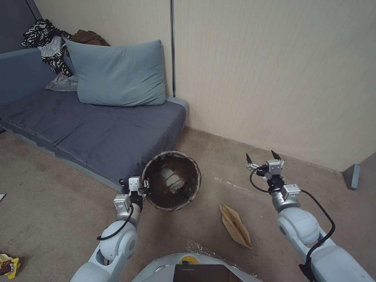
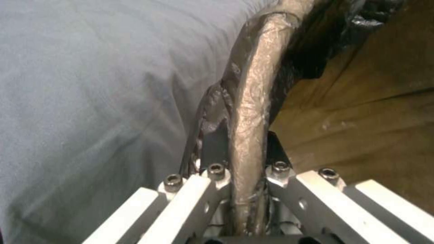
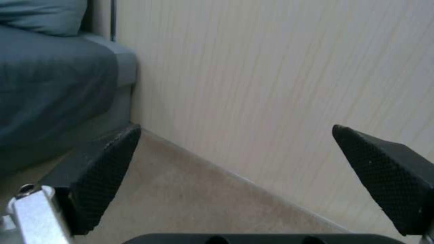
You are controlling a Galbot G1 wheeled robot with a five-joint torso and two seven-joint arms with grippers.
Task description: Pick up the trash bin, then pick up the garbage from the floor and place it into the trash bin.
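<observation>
Left pincer (image 1: 144, 187) clamped on trash bin (image 1: 171, 180) rim; right pincer (image 1: 263, 157) agape, empty, right of bin; paper bag (image 1: 235, 226) on floor (image 1: 58, 203).

Living room: grey sofa (image 1: 98, 129), pillow (image 1: 117, 74), carpet (image 1: 51, 203).

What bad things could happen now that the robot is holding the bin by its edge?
1. The left gripper pinches only the bag-covered rim of the trash bin. The liner looks slick, so the bin might slip or tip.
2. The bin hangs right beside the sofa and could bump it.
3. The brown paper bag lies flat on the floor, so the open right gripper may struggle to grab it.
</observation>
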